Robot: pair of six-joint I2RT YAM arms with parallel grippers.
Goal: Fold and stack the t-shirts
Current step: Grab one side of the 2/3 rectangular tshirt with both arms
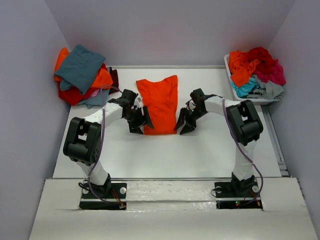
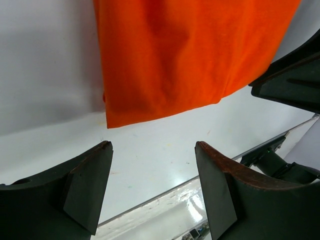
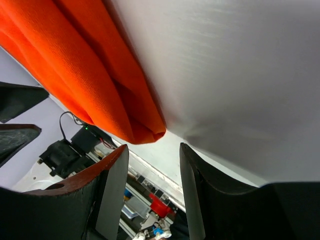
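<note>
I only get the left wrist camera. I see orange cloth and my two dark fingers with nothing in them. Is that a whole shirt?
Observer: Yes. The bright orange cloth t-shirt lies flat on the white table as one long narrow panel.
Operator: What is the other gripper doing?
Observer: The right gripper is open and empty, its fingers just short of the shirt's near right corner.
Operator: Are there more shirts?
Observer: At the far left sits a loose stack, with a teal-grey cloth t-shirt on top.
</note>
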